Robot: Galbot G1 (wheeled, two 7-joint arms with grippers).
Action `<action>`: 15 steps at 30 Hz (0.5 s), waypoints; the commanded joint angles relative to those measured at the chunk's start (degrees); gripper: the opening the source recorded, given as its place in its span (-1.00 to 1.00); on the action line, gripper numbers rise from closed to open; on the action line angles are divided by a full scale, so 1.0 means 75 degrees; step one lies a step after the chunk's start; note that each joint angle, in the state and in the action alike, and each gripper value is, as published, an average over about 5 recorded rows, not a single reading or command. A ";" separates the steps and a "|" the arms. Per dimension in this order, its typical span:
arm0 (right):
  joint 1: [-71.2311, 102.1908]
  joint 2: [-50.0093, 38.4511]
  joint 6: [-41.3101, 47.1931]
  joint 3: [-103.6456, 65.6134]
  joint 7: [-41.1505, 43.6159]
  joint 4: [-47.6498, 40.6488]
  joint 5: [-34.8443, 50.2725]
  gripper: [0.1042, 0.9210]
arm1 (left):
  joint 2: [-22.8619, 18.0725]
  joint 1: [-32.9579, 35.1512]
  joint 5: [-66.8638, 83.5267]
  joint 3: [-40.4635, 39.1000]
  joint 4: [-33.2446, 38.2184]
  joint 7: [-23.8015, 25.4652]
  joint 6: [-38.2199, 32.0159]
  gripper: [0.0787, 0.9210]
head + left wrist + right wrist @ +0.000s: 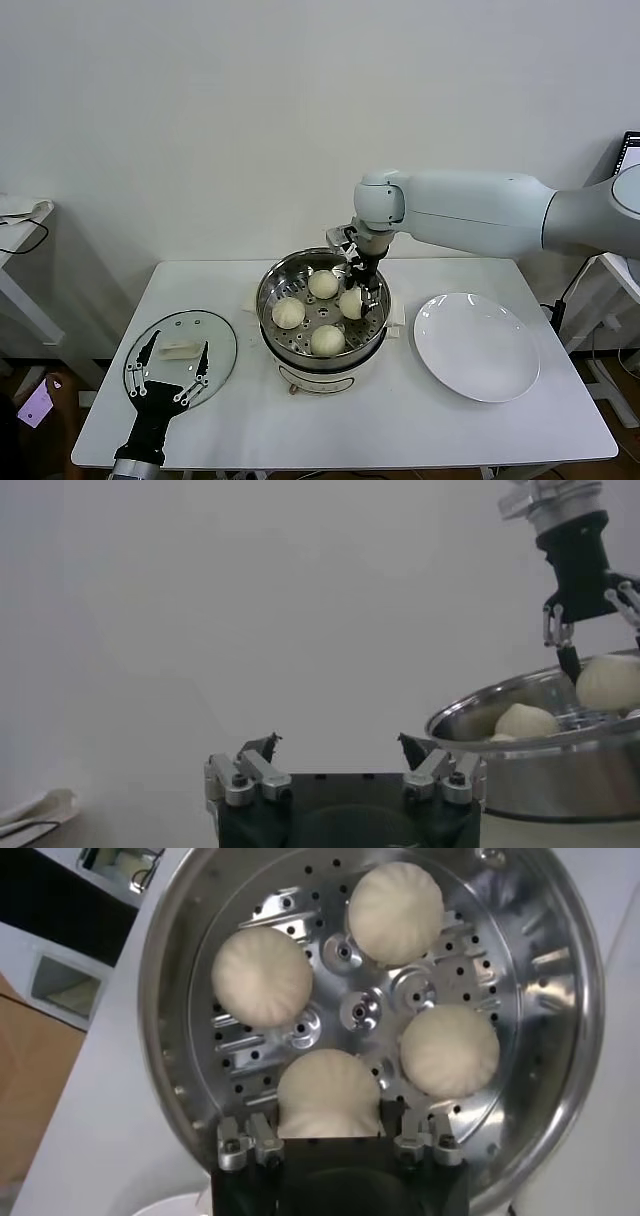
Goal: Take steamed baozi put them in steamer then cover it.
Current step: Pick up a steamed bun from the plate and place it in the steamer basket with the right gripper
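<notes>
The steamer (266, 292) stands mid-table with all four baozi on its perforated tray. Three lie free (322, 283) (288, 312) (327, 340). My right gripper (357, 296) reaches down inside the pot at its right side, and its fingers close round the fourth baozi (350, 303). In the right wrist view this baozi (328, 1093) fills the gap between the fingers of the right gripper (330, 1120), just over the tray. The glass cover (218, 335) lies flat on the table to the left. My left gripper (178, 350) hovers open above it, empty (338, 745).
A flat white plate (476, 345) lies empty to the right of the steamer. The steamer's cream base sits under the pot (320, 378). The right arm stretches in from the right above the table's back edge. A side table stands at the far left (20, 215).
</notes>
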State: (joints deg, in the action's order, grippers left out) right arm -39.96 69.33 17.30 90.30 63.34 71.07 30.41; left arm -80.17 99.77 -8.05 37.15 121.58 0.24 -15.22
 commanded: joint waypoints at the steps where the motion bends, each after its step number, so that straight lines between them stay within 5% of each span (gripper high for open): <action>1: 0.0132 0.0179 0.0044 0.0094 -0.0098 -0.0140 -0.0012 0.38 | -0.0006 -0.0025 -0.0005 0.0004 -0.0007 -0.0053 0.0015 0.77; 15: 0.0039 0.0012 0.0034 0.0001 -0.0182 0.0050 -0.0026 0.74 | -0.0017 -0.0021 -0.0089 -0.0006 0.0032 -0.0156 0.0070 0.77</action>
State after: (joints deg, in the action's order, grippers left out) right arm -39.48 69.60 17.49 90.58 62.30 71.16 30.17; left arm -80.32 99.63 -8.53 37.12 121.68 -0.76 -14.83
